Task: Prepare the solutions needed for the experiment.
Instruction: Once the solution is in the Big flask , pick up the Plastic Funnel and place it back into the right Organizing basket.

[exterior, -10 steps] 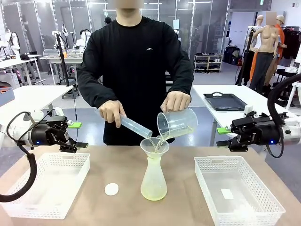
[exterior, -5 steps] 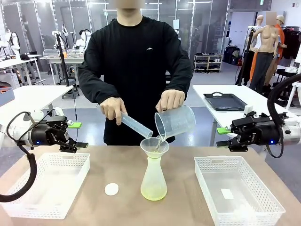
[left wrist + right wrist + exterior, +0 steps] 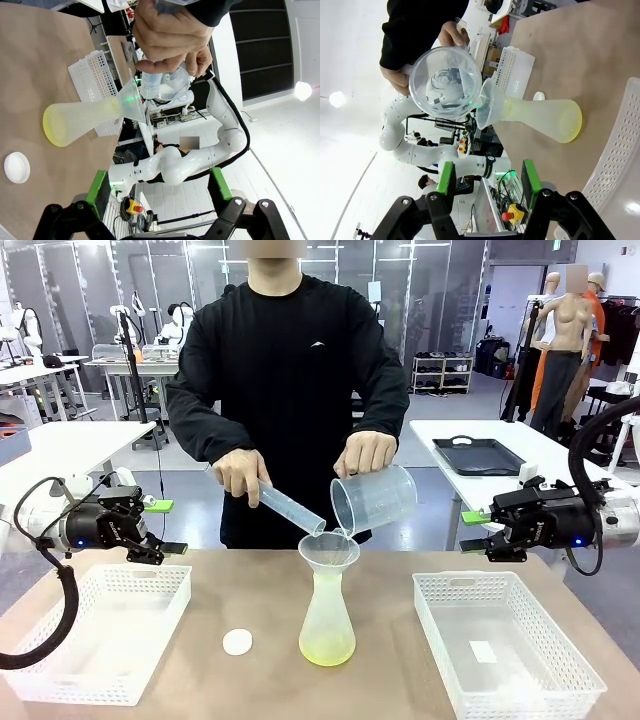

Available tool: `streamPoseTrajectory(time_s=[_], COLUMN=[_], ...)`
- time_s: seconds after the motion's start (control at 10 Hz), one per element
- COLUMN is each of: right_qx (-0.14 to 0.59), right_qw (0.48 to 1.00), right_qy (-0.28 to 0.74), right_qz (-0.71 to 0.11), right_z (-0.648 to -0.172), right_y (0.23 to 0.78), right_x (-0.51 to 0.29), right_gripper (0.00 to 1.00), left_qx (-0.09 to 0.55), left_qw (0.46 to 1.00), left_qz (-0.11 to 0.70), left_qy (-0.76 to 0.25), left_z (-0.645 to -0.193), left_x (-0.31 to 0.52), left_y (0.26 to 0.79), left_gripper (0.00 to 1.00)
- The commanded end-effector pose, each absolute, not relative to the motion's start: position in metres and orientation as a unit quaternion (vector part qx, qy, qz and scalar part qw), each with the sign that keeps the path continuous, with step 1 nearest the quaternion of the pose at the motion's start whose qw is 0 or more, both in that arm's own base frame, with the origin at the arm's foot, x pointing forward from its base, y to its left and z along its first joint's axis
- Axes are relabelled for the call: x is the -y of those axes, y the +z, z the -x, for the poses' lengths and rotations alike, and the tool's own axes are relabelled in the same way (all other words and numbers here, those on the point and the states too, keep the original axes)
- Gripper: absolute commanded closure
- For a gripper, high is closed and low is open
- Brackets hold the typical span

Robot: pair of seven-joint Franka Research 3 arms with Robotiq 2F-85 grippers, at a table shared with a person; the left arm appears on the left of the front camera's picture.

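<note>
Across the counter (image 3: 250,590), a person pours solutions (image 3: 327,648). Left end effector (image 3: 168,527) and right end effector (image 3: 475,531) gape empty; taking the beaker (image 3: 378,498) likely follows.

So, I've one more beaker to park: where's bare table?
Bare table between flask and right basket; also between left basket and flask, bar the white disc. Crowded over the funnel, where the person pours.
</note>
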State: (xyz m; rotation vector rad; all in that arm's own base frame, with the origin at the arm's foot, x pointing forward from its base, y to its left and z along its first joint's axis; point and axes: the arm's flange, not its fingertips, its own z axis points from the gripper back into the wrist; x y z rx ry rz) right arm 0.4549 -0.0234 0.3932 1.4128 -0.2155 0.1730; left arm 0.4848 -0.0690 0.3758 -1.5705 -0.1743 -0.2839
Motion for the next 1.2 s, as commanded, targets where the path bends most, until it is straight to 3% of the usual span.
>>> streamPoseTrajectory(time_s=[0.0, 1.1], right_qx=[0.098, 0.098], right_qw=[0.755, 0.755], right_qy=[0.075, 0.075], right_qz=[-0.644, -0.644], right_z=[-0.4542, -0.4542], right_y=[0.3922, 0.3922], right_x=[0.0223, 0.0223], right_gripper=[0.33, 0.33], left_qx=[0.085, 0.085], left_qw=[0.689, 0.689], left_qz=[0.708, 0.708], left_qy=[-0.127, -0.127], left_z=[-0.4851, -0.4851], left_x=[0.0707, 0.0707], left_y=[0.3784, 0.3784], left_gripper=[0.00, 0.00])
